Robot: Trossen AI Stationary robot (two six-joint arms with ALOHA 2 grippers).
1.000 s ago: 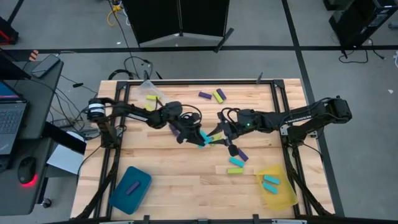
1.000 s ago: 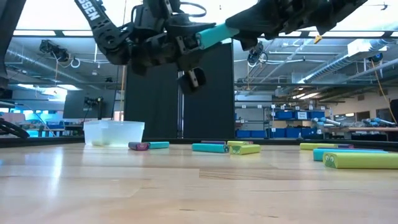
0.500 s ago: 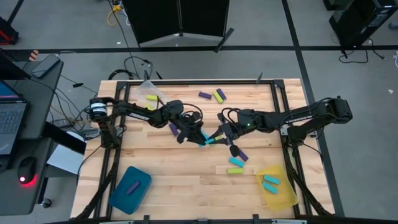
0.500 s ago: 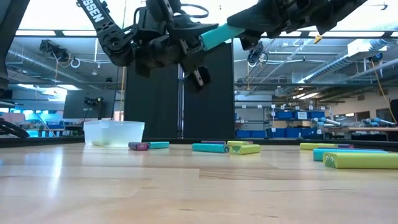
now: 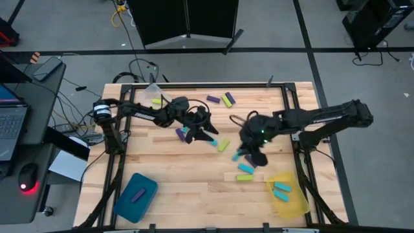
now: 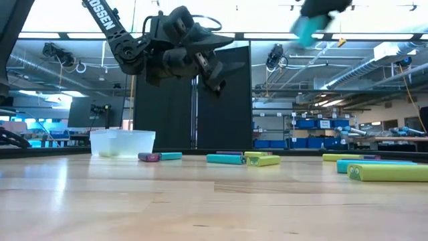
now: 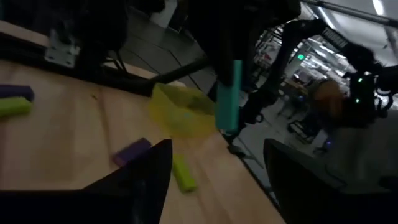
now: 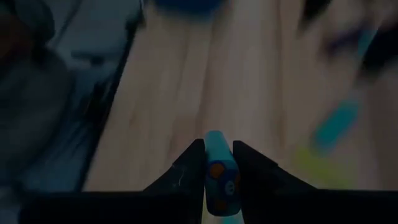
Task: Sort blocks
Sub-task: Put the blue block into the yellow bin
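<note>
One cyan block [image 8: 217, 171] pinched in right hand [image 8: 217, 163], arm lettering (partly readable) unclear

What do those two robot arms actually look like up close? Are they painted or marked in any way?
Both are slim, dark, jointed arms. The left arm carries white block lettering along one link, and a thin black cable loops over its wrist. The right arm has a small green light glowing near its wrist. Each ends in a gripper of two dark wedge-shaped fingers; the left gripper's look the same.

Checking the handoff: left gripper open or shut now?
Open. Left gripper has its fingers spread with nothing between; the cyan block sits in the right gripper.
</note>
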